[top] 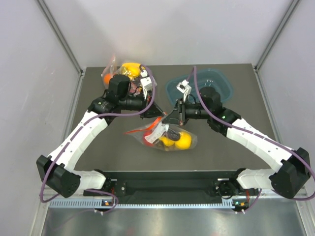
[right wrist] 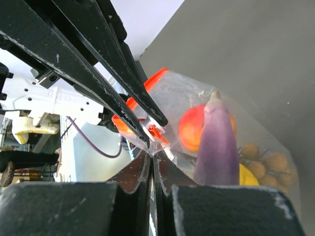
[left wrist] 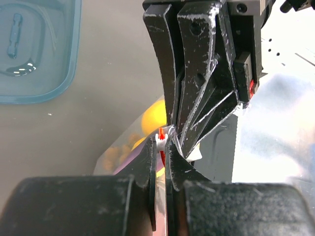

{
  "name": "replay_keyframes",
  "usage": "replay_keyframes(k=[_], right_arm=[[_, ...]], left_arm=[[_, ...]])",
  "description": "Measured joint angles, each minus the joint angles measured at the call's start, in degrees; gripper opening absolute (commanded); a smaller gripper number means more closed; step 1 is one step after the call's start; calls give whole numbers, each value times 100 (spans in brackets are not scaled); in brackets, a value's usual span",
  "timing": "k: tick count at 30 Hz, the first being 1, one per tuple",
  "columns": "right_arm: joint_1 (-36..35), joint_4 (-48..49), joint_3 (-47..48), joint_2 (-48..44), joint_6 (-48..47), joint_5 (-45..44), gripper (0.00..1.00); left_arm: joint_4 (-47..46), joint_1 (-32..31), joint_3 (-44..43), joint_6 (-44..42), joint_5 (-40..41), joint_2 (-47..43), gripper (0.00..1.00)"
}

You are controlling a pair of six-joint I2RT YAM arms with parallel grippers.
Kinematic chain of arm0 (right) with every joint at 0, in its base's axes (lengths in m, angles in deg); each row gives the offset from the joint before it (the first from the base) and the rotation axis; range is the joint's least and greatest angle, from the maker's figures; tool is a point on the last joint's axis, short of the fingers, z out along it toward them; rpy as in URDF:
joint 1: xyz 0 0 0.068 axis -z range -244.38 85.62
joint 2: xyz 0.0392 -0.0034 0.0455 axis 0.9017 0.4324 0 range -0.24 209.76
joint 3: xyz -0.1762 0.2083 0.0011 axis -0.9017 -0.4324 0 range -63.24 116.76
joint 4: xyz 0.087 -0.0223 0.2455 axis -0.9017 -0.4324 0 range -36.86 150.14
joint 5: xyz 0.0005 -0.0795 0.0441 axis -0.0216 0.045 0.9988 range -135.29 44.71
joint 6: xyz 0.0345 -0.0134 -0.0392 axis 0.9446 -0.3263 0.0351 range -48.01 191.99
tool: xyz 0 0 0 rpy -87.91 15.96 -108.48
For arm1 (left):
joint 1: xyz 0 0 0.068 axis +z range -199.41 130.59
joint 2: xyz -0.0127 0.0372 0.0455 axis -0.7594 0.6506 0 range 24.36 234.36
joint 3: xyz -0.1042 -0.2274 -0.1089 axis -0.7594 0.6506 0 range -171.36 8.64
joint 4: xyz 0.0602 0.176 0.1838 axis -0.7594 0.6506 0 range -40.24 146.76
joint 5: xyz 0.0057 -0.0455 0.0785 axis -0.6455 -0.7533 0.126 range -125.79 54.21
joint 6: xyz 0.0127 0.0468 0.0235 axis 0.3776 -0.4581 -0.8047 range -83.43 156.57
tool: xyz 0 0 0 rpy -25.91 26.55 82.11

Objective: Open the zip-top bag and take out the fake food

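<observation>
The bag [top: 162, 137] is clear, with a red-orange zip strip [right wrist: 156, 77]. Through it show a red tomato [right wrist: 197, 125], a purple eggplant [right wrist: 216, 147], a yellow lemon [top: 182, 141] and a brown cluster [right wrist: 268, 162]. The table [top: 216, 150] is dark grey. At its 1 o'clock is a translucent teal tub [top: 224, 78]; at 11 o'clock, a second bag [top: 114, 66] shows yellow and orange. The left gripper [left wrist: 160, 147] and right gripper [right wrist: 151, 157] are black, scuffed white. The left arm [top: 83, 135] and right arm [top: 256, 140] are white with black joints.
</observation>
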Motion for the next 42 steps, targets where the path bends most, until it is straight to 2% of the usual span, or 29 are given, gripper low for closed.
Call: replay_keyframes(k=[12, 13, 14, 15, 17, 18, 20, 25, 37, 41, 42], right_arm=[[234, -96, -9, -118, -98, 92, 0], [254, -96, -15, -120, -103, 131, 2], [264, -94, -28, -120, -103, 166, 7], [275, -101, -39, -120, -107, 192, 22], [326, -116, -42, -120, -111, 223, 41], [361, -116, -42, -120, -131, 243, 54], [413, -140, -39, -120, -208, 284, 59], [422, -470, 122, -120, -470, 328, 61], [284, -566, 393, -22, -612, 448, 60], [118, -577, 433, 85, -625, 372, 58], [61, -592, 448, 114, -649, 323, 52]], left_arm=[[15, 2, 105, -35, 131, -101, 0], [-7, 7, 138, -24, 129, -120, 0], [-28, 11, 170, 2, 127, -144, 0], [-31, 17, 199, 31, 125, -164, 0], [-31, 57, 297, 129, 101, -216, 0], [-33, 72, 350, 188, 72, -229, 0], [-55, 96, 428, 315, 24, -238, 0], [-225, 111, 479, 603, -118, -240, 0], [-588, 131, 479, 1058, -271, -470, 0], [-680, 133, 479, 1182, -348, -487, 0], [-686, 133, 479, 1193, -354, -487, 0]])
